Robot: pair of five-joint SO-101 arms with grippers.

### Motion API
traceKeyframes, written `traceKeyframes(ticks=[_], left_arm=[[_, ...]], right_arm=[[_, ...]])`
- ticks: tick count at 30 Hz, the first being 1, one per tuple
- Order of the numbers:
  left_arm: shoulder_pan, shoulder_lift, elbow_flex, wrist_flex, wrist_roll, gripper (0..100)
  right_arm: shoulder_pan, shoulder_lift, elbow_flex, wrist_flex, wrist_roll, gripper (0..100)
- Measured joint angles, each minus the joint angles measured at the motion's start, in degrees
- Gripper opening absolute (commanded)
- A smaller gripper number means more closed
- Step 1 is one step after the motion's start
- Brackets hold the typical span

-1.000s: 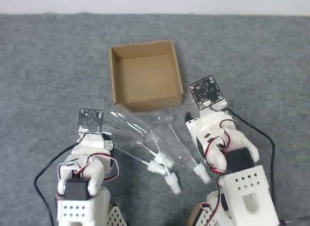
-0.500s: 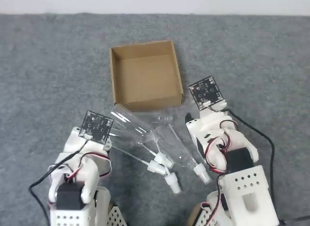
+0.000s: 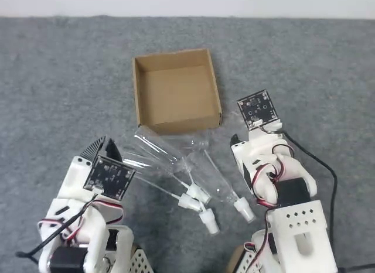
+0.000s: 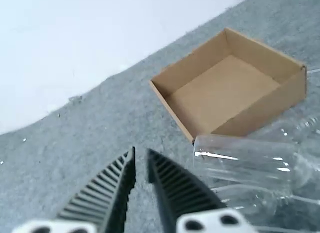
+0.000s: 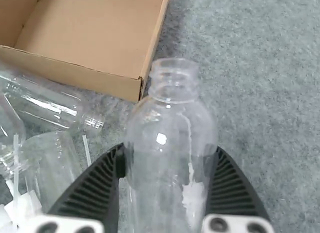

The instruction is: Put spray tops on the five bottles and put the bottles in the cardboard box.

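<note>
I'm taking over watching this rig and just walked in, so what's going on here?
Two robot arms are working with clear bottles and spray tops on a grey carpet. The right hand is clamped around an open-necked bottle with no top on it, near the cardboard box, which has no bottle in it yet. The left hand holds nothing, its jaws barely apart. The other bottles lie heaped among white spray tops in front of the box.

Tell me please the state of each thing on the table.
cardboard box, open and empty.
held bottle, uncapped, no spray top.
right gripper, shut on held bottle.
left gripper, slightly open, empty.
other bottles, lying on their sides.
spray tops, lying by those bottles.
</note>
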Motion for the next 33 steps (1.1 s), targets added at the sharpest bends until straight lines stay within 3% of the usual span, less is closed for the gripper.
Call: traceKeyframes(ticks=[7,14,19,33], left_arm=[[0.1,0.0,-0.2,2.3,-0.3,12],[0.0,0.2,-0.2,2.6,-5.5,12],[0.3,8.6,-0.4,2.6,-9.0,12],[16.4,29.1,-4.5,7.6,-12.7,12]], right_arm=[[0.0,0.0,0.0,0.0,0.0,10.5],[0.0,0.0,0.0,0.0,0.0,10.5],[0.0,0.0,0.0,0.0,0.0,10.5],[12.6,0.0,0.0,-5.1,-6.9,10.4]])
